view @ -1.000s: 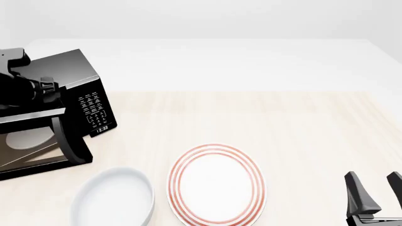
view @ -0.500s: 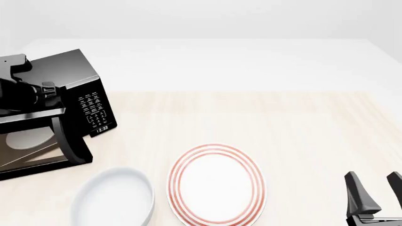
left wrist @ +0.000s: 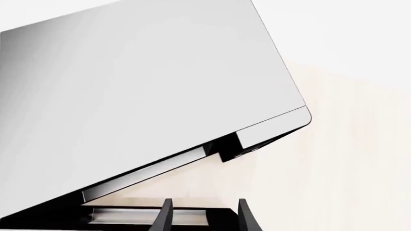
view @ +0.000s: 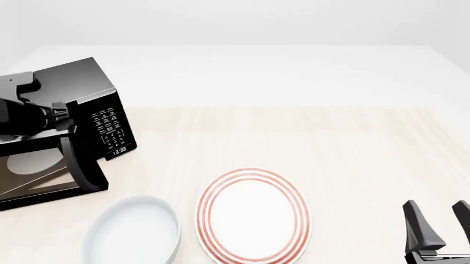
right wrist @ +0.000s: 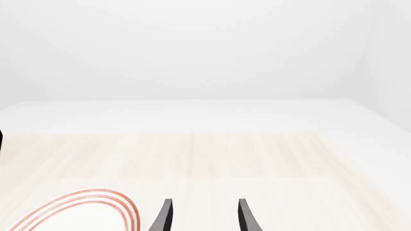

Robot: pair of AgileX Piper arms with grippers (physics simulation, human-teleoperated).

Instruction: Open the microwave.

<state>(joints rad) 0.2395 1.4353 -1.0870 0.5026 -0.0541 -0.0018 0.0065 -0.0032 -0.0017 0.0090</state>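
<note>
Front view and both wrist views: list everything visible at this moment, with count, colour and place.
Glossy black boxy microwave: one, black, far left of the table, door swung open toward the camera.
Round plate with red rings: one, white with red rings, near edge, centre.
Plain white shallow bowl: one, white, near edge, left of the plate, below the open door.
Light wood table: one, pale wood.
Left end effector: one, black, fingers apart, by the microwave's open door.
Right end effector: one, black, fingers apart, near right corner, holding nothing.
</note>
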